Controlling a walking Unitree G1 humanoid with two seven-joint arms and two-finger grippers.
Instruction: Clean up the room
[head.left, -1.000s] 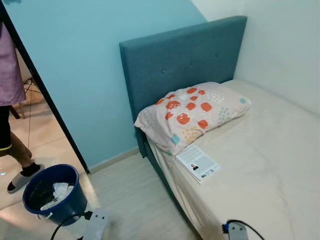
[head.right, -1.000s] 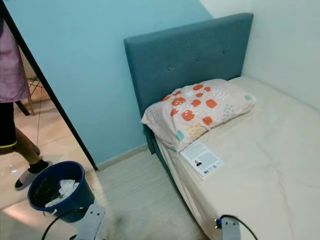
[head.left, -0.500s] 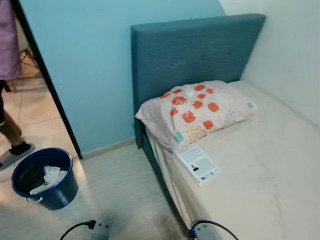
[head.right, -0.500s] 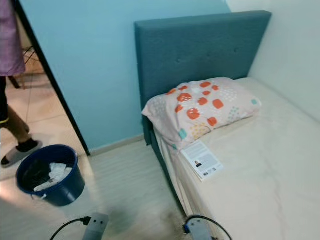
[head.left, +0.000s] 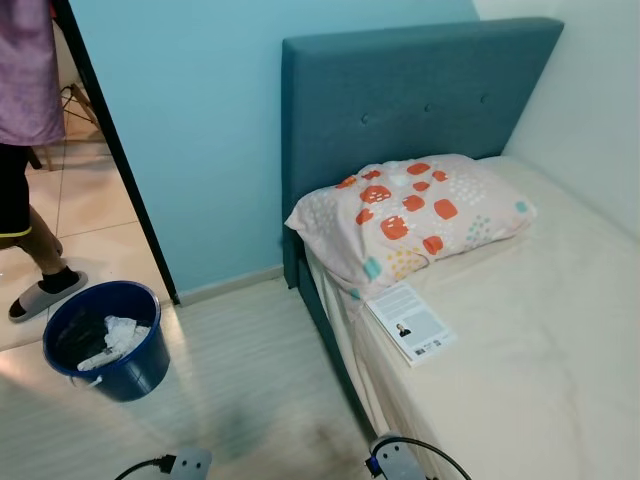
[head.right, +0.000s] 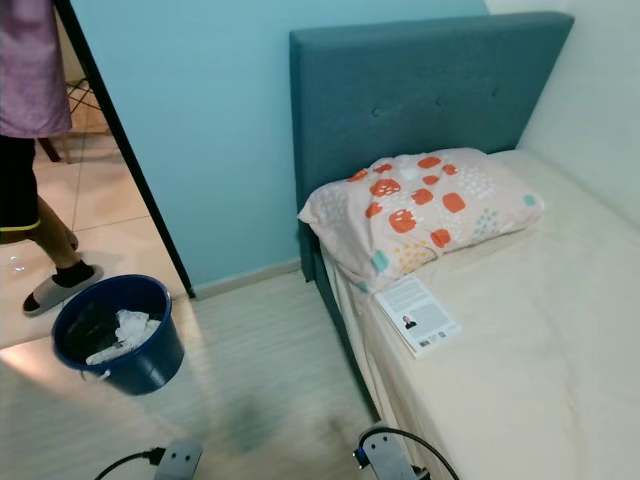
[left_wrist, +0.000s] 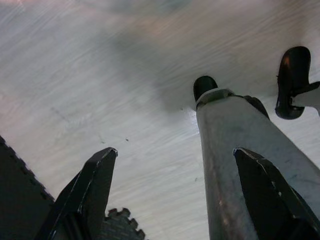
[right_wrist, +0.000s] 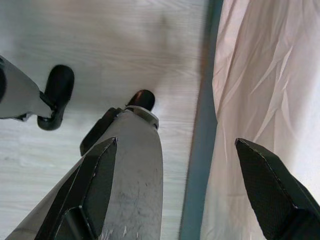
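Now, from the left eye view, a bed (head.left: 540, 340) with a cream sheet stands against a blue wall (head.left: 190, 130), with a teal headboard (head.left: 410, 100) at its head. A pillow (head.left: 410, 215) with orange and teal spots leans at the headboard, and a thin book (head.left: 411, 323) lies flat on the sheet just beside the pillow's lower corner, near the edge of the mattress. On the pale floor (head.left: 250, 380) beside the dark doorframe stands a blue bucket (head.left: 100, 338) with crumpled white paper inside. A person's legs (head.left: 30, 240), one foot in a slipper, are in the doorway behind the bucket. Both arms hang low at the bottom edge, so the book and the bucket are well apart from them.

From the right eye view, the same scene appears; the bucket is to the robot's left and the book on the bed to its right.

From the left wrist view, the left gripper (left_wrist: 182, 187) hangs over the wooden floor with its two black fingers (left_wrist: 92, 190) spread wide and nothing between them; a silver robot leg (left_wrist: 240, 165) is beside it.

From the right wrist view, the right gripper (right_wrist: 182, 187) is also wide apart and holds nothing, above the floor and the hanging sheet (right_wrist: 260, 90) at the bed's side.
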